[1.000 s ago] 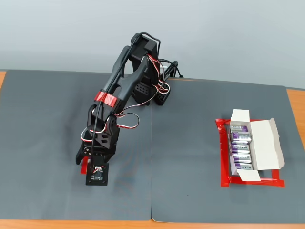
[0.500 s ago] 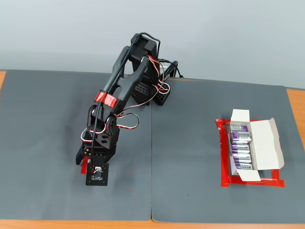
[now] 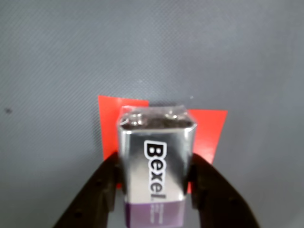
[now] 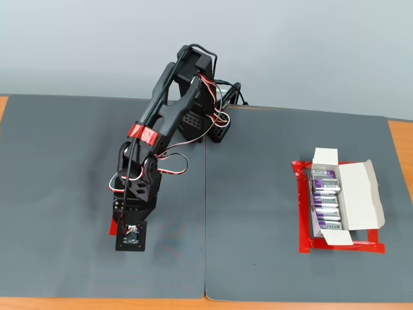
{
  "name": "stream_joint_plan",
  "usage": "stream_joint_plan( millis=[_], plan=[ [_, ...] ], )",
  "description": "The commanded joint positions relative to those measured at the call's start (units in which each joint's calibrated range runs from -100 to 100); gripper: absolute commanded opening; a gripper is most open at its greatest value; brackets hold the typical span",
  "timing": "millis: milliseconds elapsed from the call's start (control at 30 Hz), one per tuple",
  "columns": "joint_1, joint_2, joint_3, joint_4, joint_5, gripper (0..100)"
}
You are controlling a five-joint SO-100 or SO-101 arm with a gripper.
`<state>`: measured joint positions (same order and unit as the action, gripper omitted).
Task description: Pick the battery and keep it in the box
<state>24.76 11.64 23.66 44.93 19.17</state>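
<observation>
In the wrist view the claw (image 3: 156,190) grips a battery (image 3: 155,161) between its two black fingers (image 3: 102,185), above a red patch (image 3: 209,128) on the grey mat (image 3: 71,61). In the fixed view the box (image 4: 348,194) sits far right, holding other batteries (image 4: 326,200).

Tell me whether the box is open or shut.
Open. In the fixed view the box has its white lid flaps folded outward, and a row of batteries lies exposed inside.
</observation>
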Motion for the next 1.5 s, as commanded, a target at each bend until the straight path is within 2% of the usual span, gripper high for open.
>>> stream_joint_plan(
  millis=[0, 433, 967, 1467],
  plan=[
    [0.19, -0.32, -0.64, -0.40, -0.18, 5],
    [0.79, -6.17, -0.91, 0.13, -0.55, 2],
    [-0.40, -26.26, -0.91, 0.21, -10.24, 2],
    [-9.13, -35.25, -1.00, 0.21, -10.86, 2]
  ],
)
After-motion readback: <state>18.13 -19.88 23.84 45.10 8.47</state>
